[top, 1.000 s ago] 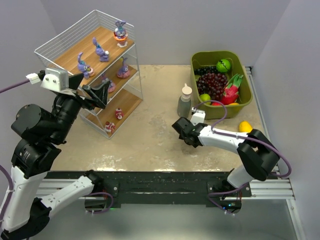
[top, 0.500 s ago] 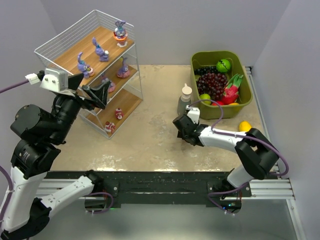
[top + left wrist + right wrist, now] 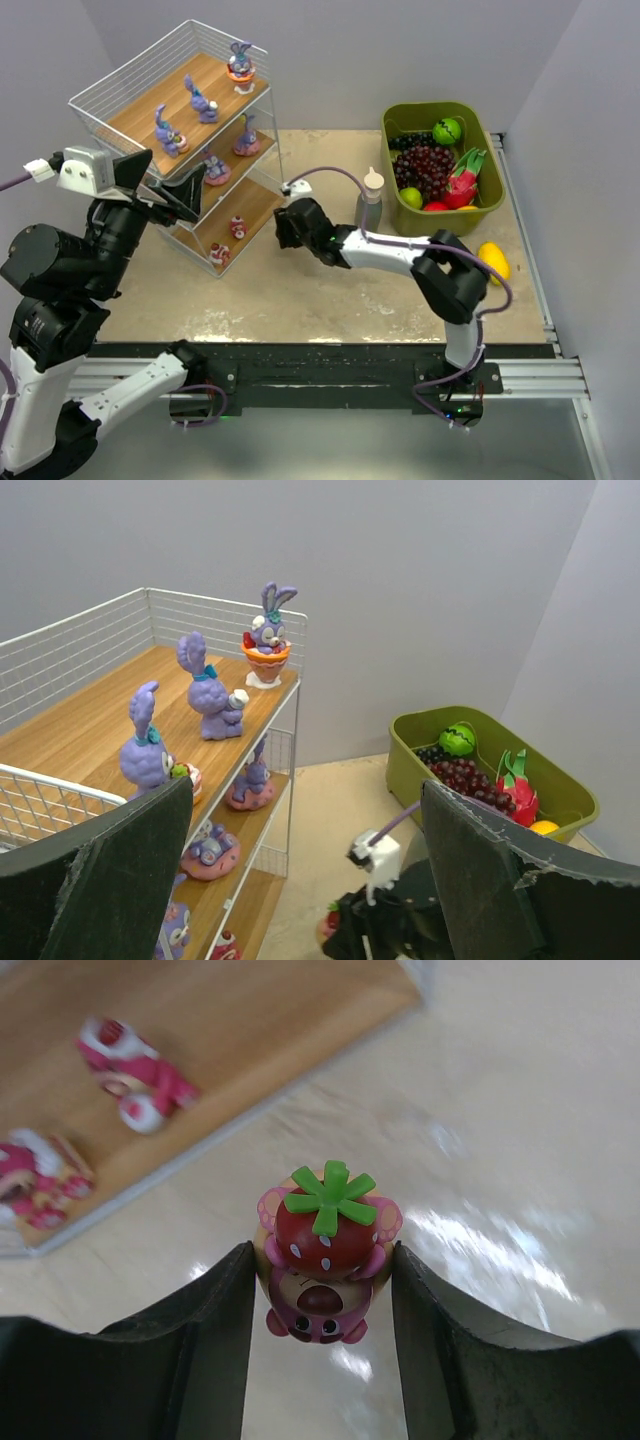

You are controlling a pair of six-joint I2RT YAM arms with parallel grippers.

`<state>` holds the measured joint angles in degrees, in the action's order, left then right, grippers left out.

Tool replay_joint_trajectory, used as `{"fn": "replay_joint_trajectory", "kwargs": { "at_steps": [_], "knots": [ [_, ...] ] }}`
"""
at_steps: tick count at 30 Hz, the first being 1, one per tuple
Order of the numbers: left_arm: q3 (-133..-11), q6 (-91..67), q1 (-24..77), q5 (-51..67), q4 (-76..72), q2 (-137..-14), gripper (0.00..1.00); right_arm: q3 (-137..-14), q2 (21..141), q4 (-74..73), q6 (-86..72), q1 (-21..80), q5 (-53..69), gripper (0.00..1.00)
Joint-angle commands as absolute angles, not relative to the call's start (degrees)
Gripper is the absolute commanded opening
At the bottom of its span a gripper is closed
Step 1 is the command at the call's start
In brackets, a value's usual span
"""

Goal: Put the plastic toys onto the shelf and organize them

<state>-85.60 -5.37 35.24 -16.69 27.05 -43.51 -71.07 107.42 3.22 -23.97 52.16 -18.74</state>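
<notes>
Where grey walls [image 3: 400, 50] meet, a beige tabletop [image 3: 320, 290] bears the shelf [image 3: 150, 110].

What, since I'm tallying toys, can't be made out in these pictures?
Top view: the right gripper hides its strawberry-capped toy.
Left wrist view: the left gripper blocks part of the lower tiers of the shelf.
Right wrist view: the red-and-white pieces are blurred.

Left claw [image 3: 305, 880] agape, right claw [image 3: 320, 1290] clamped.
</notes>
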Motion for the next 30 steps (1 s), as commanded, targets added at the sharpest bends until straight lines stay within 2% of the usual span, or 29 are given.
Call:
{"fn": "replay_joint_trajectory", "kwargs": {
  "at_steps": [1, 6, 12, 19, 23, 30],
  "knots": [
    [-87.5, -6.2, 35.0, -17.6, 25.8, -43.0, 1.00, -83.1, 116.3, 12.9, -13.6, 51.1, -7.7, 0.07],
    [-88.6, -6.2, 35.0, -17.9, 26.9, -42.4, 0.99, -92.0, 125.5, 13.7, -11.4, 49.5, -3.3, 0.09],
    [-88.3, -6.4, 35.1, -18.5, 27.0, -41.2, 1.00, -98.3, 129.4, 13.1, -5.7, 48.7, -1.1, 0.13],
    [-88.0, -6.3, 35.0, -18.9, 27.0, -41.0, 0.99, -103.5, 132.6, 10.7, -3.7, 48.5, -1.9, 0.17],
    [-88.2, -6.2, 35.0, -18.8, 26.8, -41.3, 0.99, -109.5, 136.7, 4.3, -2.6, 48.4, -3.2, 0.21],
    [-88.5, -6.1, 35.0, -18.6, 26.8, -41.7, 1.00, -111.3, 138.0, 3.2, -1.7, 48.4, -6.2, 0.24]
  ]
}}
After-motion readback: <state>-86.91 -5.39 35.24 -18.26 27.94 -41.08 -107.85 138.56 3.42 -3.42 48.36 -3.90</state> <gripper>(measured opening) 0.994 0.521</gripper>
